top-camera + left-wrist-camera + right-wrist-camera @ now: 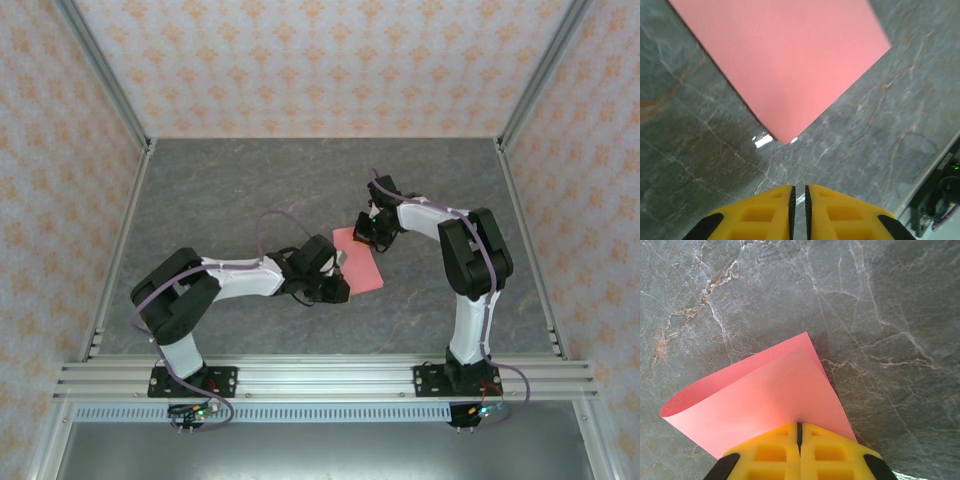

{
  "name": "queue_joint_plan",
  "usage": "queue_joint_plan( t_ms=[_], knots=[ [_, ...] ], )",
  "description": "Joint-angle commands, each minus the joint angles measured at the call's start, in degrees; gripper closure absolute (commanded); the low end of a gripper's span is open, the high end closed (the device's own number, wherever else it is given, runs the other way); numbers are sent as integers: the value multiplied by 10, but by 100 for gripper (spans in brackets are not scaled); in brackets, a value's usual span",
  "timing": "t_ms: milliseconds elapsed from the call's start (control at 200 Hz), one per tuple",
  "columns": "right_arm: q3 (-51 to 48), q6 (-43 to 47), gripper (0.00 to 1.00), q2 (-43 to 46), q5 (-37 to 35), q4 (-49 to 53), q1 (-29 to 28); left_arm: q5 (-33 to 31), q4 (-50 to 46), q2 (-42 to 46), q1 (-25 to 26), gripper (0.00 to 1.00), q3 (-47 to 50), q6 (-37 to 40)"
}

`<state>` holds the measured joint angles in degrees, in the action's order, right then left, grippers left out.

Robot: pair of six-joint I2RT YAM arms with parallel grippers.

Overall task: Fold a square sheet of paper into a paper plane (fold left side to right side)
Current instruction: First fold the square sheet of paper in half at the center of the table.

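Thin pink sheet pinched at its doubled edge, to be handled lightly

The square sheet of paper [765, 395] lies near the middle of the grey table [220, 200], one side curled over the other in a soft, uncreased loop. The right gripper [799, 426] is closed on the two layers where their free edges meet. The left gripper [799, 189] is almost closed, with only a thin slit, and holds nothing; it is placed just before a loose corner of the sheet. The paper is judged very light, limp and easy to slide on the smooth stone. It is best taken at edges or corners, and the loop pressed flat while the pinched edges are kept aligned.
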<state>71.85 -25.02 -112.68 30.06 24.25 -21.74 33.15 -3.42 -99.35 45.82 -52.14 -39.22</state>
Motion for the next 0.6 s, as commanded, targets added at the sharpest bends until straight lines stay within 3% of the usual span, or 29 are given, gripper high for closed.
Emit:
queue_joint_plan(
  t_ms=[0,385,596],
  knots=[
    [-22,-3,94,-13,-57,48,2,15,-11,-6,-17,84,-37,4],
    [-21,-2,94,-10,-56,52,0,16,17,-97,-23,84,-98,25],
    [-20,-2,94,-9,-56,52,-1,22,-22,-126,-23,84,-109,17]
  ],
)
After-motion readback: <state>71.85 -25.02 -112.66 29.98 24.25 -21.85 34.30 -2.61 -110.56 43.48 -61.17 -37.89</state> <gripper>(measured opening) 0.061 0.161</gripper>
